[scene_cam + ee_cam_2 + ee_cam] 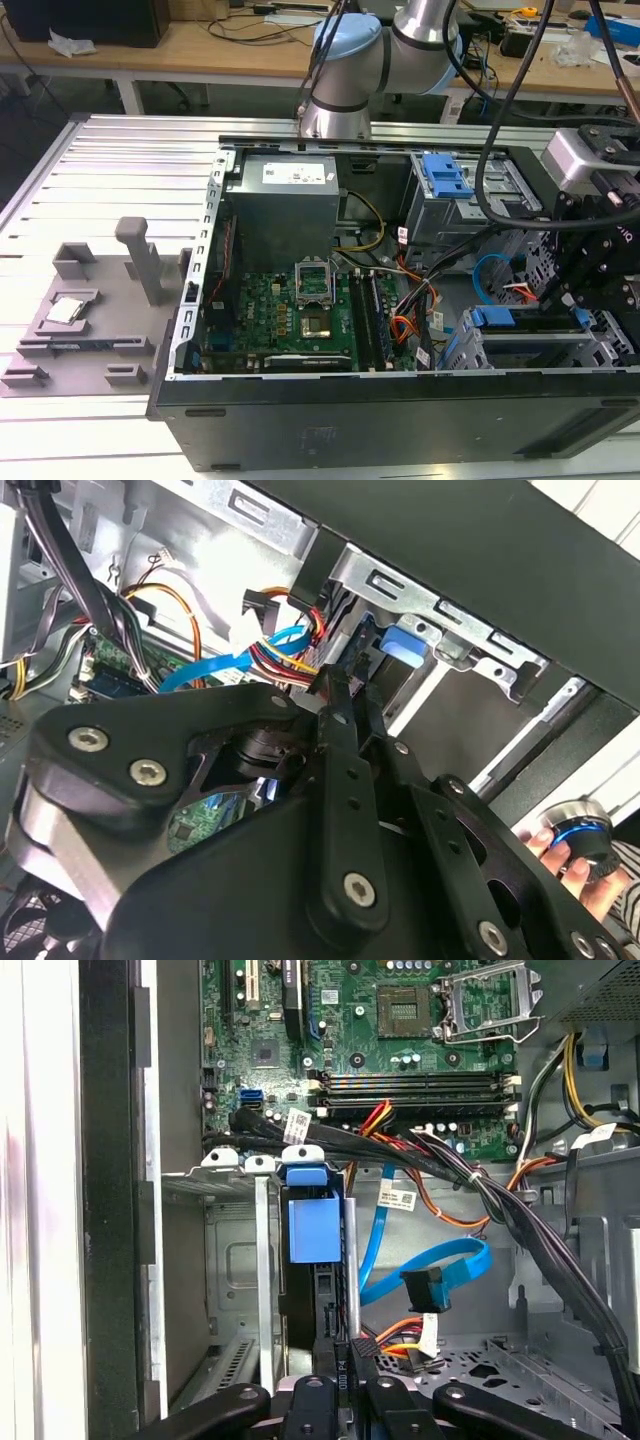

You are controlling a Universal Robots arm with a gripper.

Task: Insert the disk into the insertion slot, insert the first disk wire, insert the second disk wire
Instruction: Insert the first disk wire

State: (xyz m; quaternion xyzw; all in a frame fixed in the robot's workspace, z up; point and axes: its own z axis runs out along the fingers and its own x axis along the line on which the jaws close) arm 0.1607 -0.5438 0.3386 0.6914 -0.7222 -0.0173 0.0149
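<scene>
Well, the big computer case (400, 400) lies open on the worktop (120, 160). In the exterior view, the insertion slot (470, 352) is in the case corner at about 4 o'clock, tight against the black case wall. The disk (492, 318) sits inside that slot, and its blue frame shows along the top edge. The end effector (572, 300) hangs right over the disk, at 3 o'clock from the blue tab. It is nearly closed.

In the first wrist view the disk (314, 1230) looks thin between two silver rails (265, 1280), with the end effector (345, 1385) at its near edge. A blue flat wire (440, 1260) runs just beside the disk, and its black plug (425, 1288) is apart from the disk. A bunch of red, orange and yellow wires (400, 1332) crowds the room next to it.

At 12 o'clock from the slot stands the taller cage (445, 178) with a blue latch, and many wires fill the gap between them. The green board (290, 310), at 9 o'clock, has more open room.

In the second wrist view a person's hand (560, 865) holds a round knob (580, 838) past the case's outer edge.
</scene>
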